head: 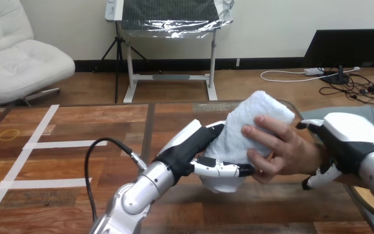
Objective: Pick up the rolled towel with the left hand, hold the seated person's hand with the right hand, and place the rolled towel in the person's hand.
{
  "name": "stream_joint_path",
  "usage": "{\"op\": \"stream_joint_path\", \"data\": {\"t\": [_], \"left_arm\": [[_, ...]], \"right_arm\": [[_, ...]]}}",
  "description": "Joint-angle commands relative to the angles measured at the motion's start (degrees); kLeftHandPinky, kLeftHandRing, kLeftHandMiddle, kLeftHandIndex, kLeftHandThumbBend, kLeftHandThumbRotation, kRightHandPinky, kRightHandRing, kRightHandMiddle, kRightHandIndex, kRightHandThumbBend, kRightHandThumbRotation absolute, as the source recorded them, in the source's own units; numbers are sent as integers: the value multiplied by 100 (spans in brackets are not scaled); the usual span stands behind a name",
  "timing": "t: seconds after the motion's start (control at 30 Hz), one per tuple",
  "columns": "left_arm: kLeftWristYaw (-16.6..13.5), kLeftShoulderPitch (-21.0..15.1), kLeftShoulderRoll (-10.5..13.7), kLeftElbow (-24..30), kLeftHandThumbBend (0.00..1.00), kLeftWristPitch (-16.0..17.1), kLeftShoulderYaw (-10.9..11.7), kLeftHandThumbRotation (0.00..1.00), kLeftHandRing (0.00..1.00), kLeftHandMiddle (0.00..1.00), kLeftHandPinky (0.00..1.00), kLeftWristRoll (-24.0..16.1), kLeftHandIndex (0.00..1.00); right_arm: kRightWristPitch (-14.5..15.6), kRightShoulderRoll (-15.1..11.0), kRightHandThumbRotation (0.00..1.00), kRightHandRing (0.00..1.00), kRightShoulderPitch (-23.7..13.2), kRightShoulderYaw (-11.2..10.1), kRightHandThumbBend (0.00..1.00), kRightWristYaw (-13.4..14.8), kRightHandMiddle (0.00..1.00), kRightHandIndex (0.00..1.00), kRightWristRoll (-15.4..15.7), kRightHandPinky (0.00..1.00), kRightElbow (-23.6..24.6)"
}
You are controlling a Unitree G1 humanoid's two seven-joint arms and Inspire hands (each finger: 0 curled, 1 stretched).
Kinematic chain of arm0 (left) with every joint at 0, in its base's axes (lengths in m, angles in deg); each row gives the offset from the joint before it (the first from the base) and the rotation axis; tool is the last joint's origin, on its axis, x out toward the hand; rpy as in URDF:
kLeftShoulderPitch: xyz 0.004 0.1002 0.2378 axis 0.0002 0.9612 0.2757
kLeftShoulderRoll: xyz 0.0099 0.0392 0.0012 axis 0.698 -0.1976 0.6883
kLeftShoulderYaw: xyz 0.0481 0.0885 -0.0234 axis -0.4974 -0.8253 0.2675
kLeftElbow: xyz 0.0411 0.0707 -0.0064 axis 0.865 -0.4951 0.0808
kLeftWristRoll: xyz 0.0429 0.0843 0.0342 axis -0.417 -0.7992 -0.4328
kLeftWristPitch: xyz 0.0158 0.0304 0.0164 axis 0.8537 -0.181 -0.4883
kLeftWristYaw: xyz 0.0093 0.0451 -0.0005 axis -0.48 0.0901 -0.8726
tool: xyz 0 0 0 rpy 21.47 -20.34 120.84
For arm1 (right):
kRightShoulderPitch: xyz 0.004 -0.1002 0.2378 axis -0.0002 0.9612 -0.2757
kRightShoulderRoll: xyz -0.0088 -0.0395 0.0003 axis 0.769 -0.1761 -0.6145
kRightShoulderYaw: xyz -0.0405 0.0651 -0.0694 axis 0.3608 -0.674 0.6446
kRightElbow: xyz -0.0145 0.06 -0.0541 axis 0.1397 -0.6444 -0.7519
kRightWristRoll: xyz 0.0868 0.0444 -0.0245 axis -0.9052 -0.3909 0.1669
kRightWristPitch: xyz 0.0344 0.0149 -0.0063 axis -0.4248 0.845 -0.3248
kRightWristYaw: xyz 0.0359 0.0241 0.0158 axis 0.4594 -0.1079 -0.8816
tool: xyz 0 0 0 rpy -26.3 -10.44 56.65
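A white rolled towel [246,127] stands tilted above the table at centre right. My left hand [195,146] grips its lower left side, thumb laid across its front and fingers behind it. The person's hand [277,148] comes in from the right and wraps its fingers over the towel's right side. My right hand [343,141] sits at the person's wrist, its fingers hanging open beside the wrist without gripping it.
The wooden table [68,190] carries strips of white tape [34,145] on its left half. A yellow ring mark [9,134] lies at the far left. A black cable [97,151] loops off my left forearm.
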Motion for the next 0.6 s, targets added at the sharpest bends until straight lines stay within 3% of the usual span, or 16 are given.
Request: {"op": "stream_joint_path", "data": {"t": [0.0,0.57], "left_arm": [[6,37,177,438,65,43,217,29,83,85,74,179,86],[-36,450,579,1007,65,-131,549,33,83,85,78,299,86]], "right_arm": [[150,-211,0,90,-28,-392,79,3,92,89,-7,81,427],[417,-276,0,89,560,-1027,80,-156,90,87,-67,78,1233]]}}
